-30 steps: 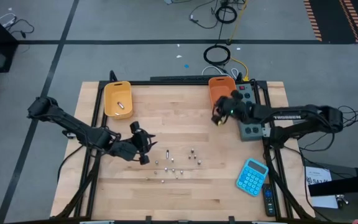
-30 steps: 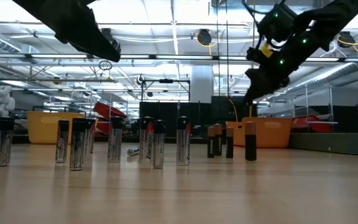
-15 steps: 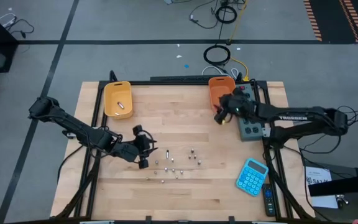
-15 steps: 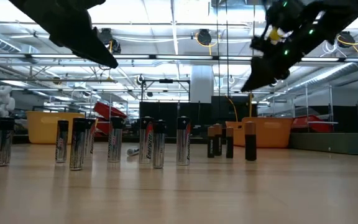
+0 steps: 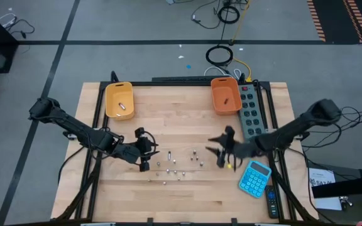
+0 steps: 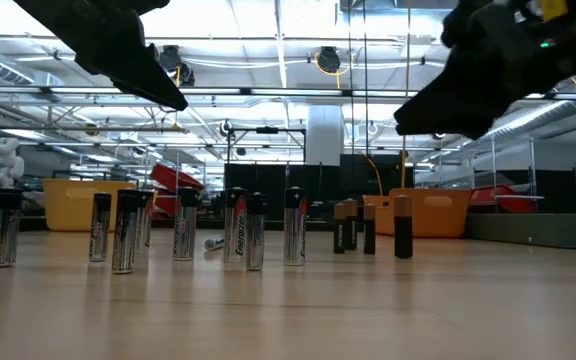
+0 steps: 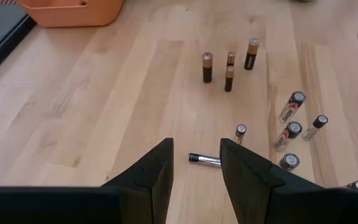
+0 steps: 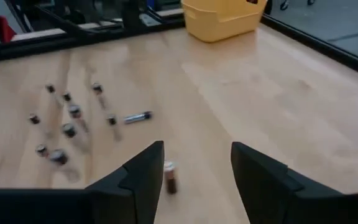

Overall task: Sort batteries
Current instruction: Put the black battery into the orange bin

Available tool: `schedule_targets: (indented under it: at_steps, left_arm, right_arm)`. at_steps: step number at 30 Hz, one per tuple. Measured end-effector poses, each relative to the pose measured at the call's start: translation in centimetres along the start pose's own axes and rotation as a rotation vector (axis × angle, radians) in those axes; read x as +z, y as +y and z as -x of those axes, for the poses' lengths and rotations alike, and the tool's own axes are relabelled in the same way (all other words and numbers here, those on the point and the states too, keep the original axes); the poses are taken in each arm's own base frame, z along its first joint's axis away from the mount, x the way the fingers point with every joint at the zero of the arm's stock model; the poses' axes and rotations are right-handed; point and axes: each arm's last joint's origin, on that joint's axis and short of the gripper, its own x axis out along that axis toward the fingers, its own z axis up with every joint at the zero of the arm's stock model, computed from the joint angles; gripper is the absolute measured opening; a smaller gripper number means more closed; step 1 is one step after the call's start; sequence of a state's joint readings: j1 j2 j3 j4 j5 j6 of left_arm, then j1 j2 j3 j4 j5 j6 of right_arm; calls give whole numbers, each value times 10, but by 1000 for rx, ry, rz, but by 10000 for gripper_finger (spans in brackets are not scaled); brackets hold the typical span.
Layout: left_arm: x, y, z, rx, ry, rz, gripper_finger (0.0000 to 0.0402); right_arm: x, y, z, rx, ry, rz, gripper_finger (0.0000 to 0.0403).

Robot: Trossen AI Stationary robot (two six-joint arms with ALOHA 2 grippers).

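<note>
- The right gripper (image 5: 222,152) hangs low over the table (image 5: 193,194) just right of the batteries (image 5: 175,164), fingers part open with nothing between them; its wrist view shows a brown-and-gold battery (image 8: 170,176) standing in the open gap ahead.
- The left gripper (image 5: 144,150) hovers at the cluster's left edge, fingers parted about half way and empty; one fallen battery (image 7: 205,160) lies on its side just beyond its fingertips (image 7: 160,155).
- Most batteries stand upright mid-table, silver-and-black ones to the left, shorter brown ones (image 6: 368,228) to the right; the yellow bin (image 5: 119,100) at the far left already holds a couple, while the orange bin (image 5: 225,95) at the far right holds one.
- Handling, as a judgement: each cell looks small, rigid, smooth and dense for its size; an upright one is likely to topple at a sideways nudge and roll; the safest hold looks to be across the middle of the barrel, fingers squarely either side, approached from above.
- Views: the high camera shows both bins, the blue calculator (image 5: 254,177) and the power strip (image 5: 252,116); the low camera alone shows which cells stand and how their heights differ; the wrist cameras alone show the gaps between fingers.
</note>
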State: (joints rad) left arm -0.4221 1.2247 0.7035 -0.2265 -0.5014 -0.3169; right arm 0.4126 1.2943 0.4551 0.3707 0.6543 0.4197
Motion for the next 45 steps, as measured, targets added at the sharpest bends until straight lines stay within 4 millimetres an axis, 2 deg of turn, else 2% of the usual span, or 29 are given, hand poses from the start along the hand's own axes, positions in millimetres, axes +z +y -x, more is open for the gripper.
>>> schedule_targets:
  at_steps: [6,11,18,26,37,41,45]
  left_arm:
    - [0,0,0,2,-1,-4,141]
    - [0,0,0,5,-1,-7,141]
    - [0,0,0,4,1,-7,141]
    - [0,0,0,0,3,-7,141]
    - [0,1,0,8,3,-10,141]
    - [-2,1,0,16,20,-20,141]
    - [-2,2,0,20,21,-21,141]
  right_arm:
    - [-24,45,-9,-5,37,66,178]
    - [-38,66,-22,3,77,104,178]
    - [-48,69,-28,-15,98,63,195]
    - [-69,69,-34,-119,66,118,198]
    - [-88,74,-45,-112,34,101,198]
    - [-94,73,-48,-107,47,100,180]
    - [-93,72,-49,-109,51,89,129]
